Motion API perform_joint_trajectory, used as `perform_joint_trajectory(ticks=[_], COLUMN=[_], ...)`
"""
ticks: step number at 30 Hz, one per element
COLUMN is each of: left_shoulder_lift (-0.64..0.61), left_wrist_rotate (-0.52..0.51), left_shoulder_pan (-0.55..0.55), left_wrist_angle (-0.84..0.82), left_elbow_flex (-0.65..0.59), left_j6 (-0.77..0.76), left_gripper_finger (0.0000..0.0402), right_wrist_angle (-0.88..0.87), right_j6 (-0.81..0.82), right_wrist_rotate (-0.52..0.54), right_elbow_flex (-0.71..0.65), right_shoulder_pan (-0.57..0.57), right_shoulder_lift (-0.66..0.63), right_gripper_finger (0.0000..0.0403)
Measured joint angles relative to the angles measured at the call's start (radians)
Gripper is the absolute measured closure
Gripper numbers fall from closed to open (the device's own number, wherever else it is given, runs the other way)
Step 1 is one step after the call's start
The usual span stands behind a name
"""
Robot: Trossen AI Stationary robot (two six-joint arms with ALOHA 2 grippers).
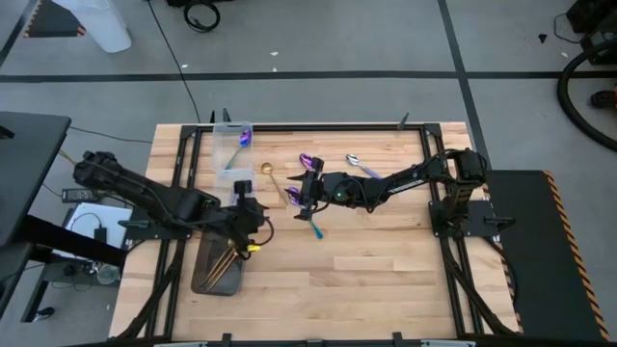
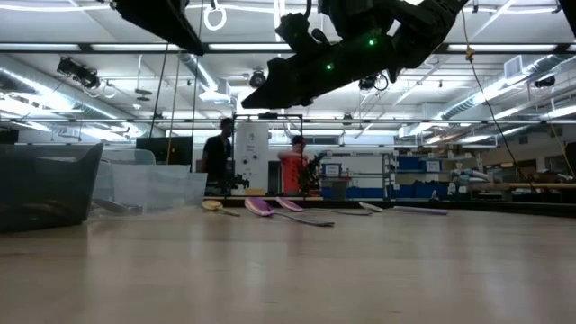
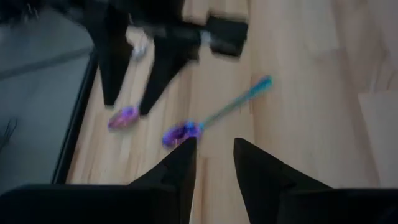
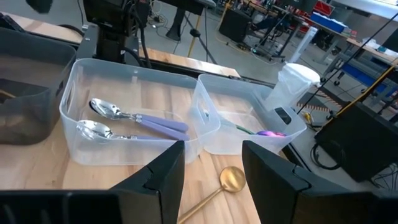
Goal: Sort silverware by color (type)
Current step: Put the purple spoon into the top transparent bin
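Gold looks like the colour in hand: the right gripper hangs over the middle of the wooden table, fingers spread and holding nothing. A gold spoon lies on the boards just ahead of the gap between them. In the high view that spoon sits left of the gripper, near the clear bins.

To take it well, the right gripper should probably come down squarely over the thin handle, not the round bowl. It should straddle the handle across its width and close only once both fingers are low against the wood (a flat, slim spoon slips easily). The likely destination is the dark tray at the near left, where gold pieces already lie.

The left gripper hangs high near that tray's far end, also parted and empty, so the two arms could crowd each other there.

Other silverware is scattered across the far middle of the table:
- A purple spoon with a teal handle lies nearer than the right gripper.
- Another purple spoon lies farther back.
- A silver spoon lies to the right of that one.

One clear bin holds two shiny silver spoons with pale lilac handles. The neighbouring bin holds something purple.
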Motion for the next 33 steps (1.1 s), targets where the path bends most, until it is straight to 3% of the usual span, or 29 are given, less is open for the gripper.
perform_joint_trajectory(ticks=[7,14,23,27,33], left_shoulder_lift=[-0.224,-0.392,-0.409,-0.409,-0.408], left_wrist_rotate=[0.060,0.136,0.310,0.325,0.325], left_shoulder_pan=[0.103,0.247,0.367,0.403,0.441], left_wrist_angle=[0.309,0.428,0.685,0.789,0.802], left_elbow_flex=[-0.233,-0.386,-0.510,-0.568,-0.604], left_j6=[0.091,0.097,0.162,0.180,0.134], left_gripper_finger=[0.0285,0.0285,0.0285,0.0285,0.0285], right_wrist_angle=[-0.007,-0.021,-0.058,-0.068,-0.175], right_j6=[0.015,0.050,0.141,0.173,0.235], right_wrist_rotate=[-0.004,-0.008,-0.034,-0.031,0.000], right_elbow_flex=[0.000,0.001,0.001,0.001,0.002], right_shoulder_pan=[-0.006,-0.026,-0.046,-0.048,-0.062], right_shoulder_lift=[0.000,0.000,0.000,0.000,0.000], right_gripper_finger=[0.0233,0.0233,0.0233,0.0233,0.0233])
